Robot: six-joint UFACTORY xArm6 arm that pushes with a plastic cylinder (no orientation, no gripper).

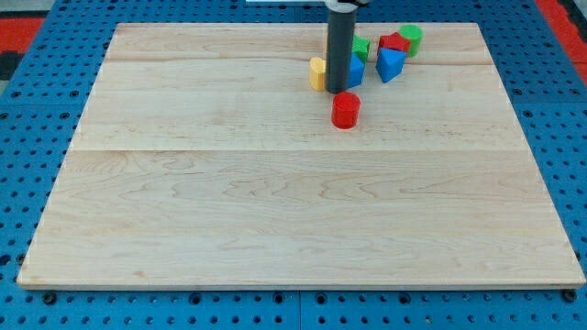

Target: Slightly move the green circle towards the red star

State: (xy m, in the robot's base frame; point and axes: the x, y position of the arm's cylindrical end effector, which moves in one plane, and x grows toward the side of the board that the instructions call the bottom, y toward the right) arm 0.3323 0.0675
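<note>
Nearest you, a red block [345,110] sits alone, just below my tip [341,90]; I have a bare rod, no fingers to open or close. Your green circle [412,38] waits by the tabletop's [275,211] top edge toward its right corner, touching the red star [393,43]. Judging from this, you're approaching: bring my tip round to the circle's right.
</note>
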